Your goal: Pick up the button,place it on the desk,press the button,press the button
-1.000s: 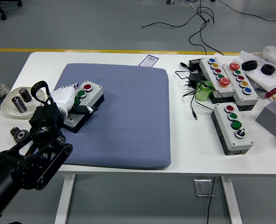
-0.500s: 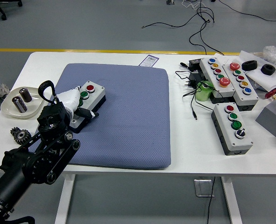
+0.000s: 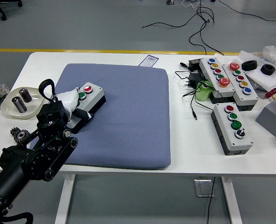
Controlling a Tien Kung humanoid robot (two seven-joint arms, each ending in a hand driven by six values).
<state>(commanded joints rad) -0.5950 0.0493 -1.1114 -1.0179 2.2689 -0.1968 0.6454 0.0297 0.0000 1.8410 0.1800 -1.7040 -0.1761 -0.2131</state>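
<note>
Button box (image 3: pixel 90 95): small grey housing on a black base, one red and two green pushbuttons on top. Sits left of centre in frame, on the left part of the blue mat (image 3: pixel 128 121). Left hand (image 3: pixel 69 101), white-fingered, clasps its near end.

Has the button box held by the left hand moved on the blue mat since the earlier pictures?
Barely. The button box sits in about the same place on the blue mat as a second ago. The left hand still grips it.
</note>
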